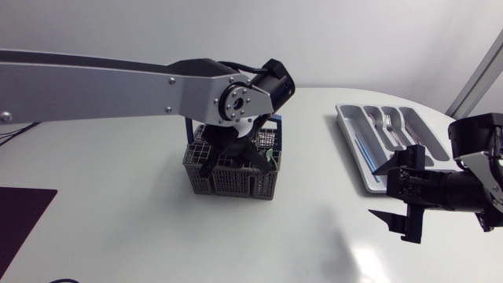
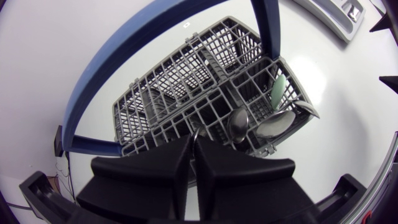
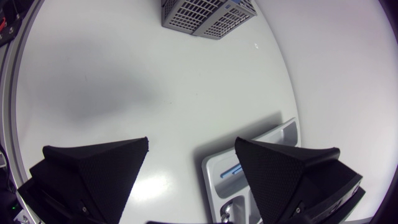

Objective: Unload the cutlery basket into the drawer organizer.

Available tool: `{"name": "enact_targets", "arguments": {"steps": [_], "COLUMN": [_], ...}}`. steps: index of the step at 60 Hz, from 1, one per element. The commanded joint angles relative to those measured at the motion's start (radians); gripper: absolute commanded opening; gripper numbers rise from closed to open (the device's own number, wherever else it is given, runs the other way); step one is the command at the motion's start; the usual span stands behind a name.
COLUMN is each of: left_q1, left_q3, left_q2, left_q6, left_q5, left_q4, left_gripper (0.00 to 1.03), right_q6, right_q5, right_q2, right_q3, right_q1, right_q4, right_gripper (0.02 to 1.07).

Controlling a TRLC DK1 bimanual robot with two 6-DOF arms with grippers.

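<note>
The grey mesh cutlery basket (image 1: 236,179) (image 2: 180,87) (image 3: 208,15) with a blue hoop handle (image 2: 124,59) stands mid-table. My left gripper (image 1: 228,153) (image 2: 194,142) hangs over its near compartments, shut on a thin metal cutlery handle (image 2: 196,132) that sticks up from the basket. Two spoons (image 2: 238,124) and a pale green utensil (image 2: 278,87) stand in the compartment beside it. The grey drawer organizer (image 1: 369,169) (image 3: 249,163) lies at the right, with forks (image 1: 389,126) in it. My right gripper (image 1: 391,192) (image 3: 193,149) hovers open and holds nothing, just in front of the organizer.
A dark mat (image 1: 23,212) lies at the table's front left corner. Bare white tabletop (image 1: 314,228) stretches between the basket and the organizer. The organizer also holds a blue-handled item (image 1: 361,149) in its left slot.
</note>
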Motion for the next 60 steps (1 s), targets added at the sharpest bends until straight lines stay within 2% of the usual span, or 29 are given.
{"name": "enact_targets", "arguments": {"steps": [1, 26, 41, 60], "left_q1": [-0.009, -0.018, -0.047, -0.092], "left_q3": [-0.041, -0.084, -0.135, -0.218], "left_q2": [-0.030, -0.117, -0.186, -0.295], "left_q6": [0.013, 0.041, 0.085, 0.149], "left_q5": [0.001, -0.100, -0.154, -0.266], "left_q4": [-0.004, 0.045, 0.113, 0.205], "left_gripper": [0.04, 0.04, 0.04, 0.04], "right_q6": [0.031, 0.088, 0.126, 0.200], "right_q5": [0.010, 0.051, 0.079, 0.124], "right_q2": [-0.020, -0.047, -0.058, -0.074], "right_q3": [-0.024, -0.027, -0.027, -0.018], "right_q1": [0.021, 0.102, 0.157, 0.254], "right_q4": [-0.018, -0.027, -0.029, -0.026], "right_gripper": [1.02, 1.02, 1.02, 1.02]}}
